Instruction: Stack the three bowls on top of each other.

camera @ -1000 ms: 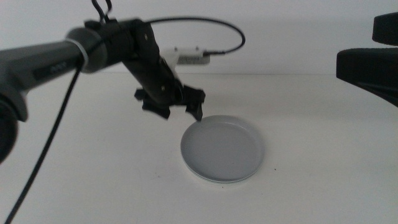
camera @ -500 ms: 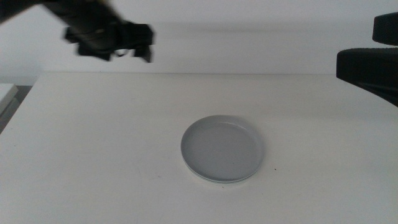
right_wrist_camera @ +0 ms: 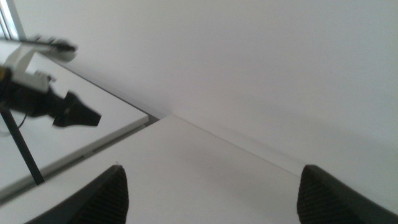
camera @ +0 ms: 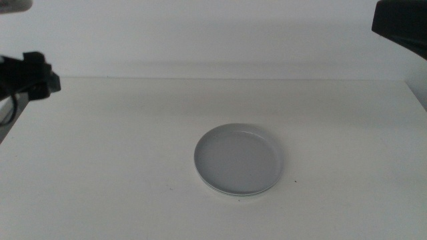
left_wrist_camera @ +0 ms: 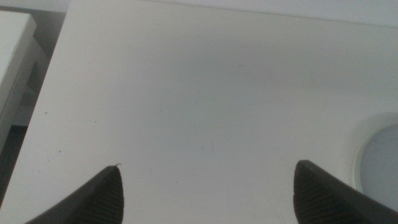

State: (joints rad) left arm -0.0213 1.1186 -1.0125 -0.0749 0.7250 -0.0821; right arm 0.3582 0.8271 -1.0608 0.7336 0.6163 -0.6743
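Note:
A grey bowl (camera: 237, 159) lies on top of a stack at the middle of the white table (camera: 120, 153). A paler rim (camera: 241, 194) of a dish beneath it shows along the stack's front edge; I cannot tell the colours below. My left gripper (camera: 41, 77) hangs at the table's far left edge, well away from the stack. In the left wrist view it (left_wrist_camera: 206, 165) is open and empty, with the stack's edge (left_wrist_camera: 379, 158) off to one side. My right gripper (right_wrist_camera: 211, 167) is open and empty, raised off the table's right side.
A dark part of the right arm (camera: 400, 20) shows at the top right corner. A white wall runs behind the table. A lower white surface (left_wrist_camera: 12, 56) lies beyond the table's left edge. The right wrist view shows the left arm (right_wrist_camera: 68, 112) in the distance.
The left gripper has pulled away from just beside the stack, up and out to the table's far left edge. The right arm's dark part has moved up toward the corner. The stack has not moved.

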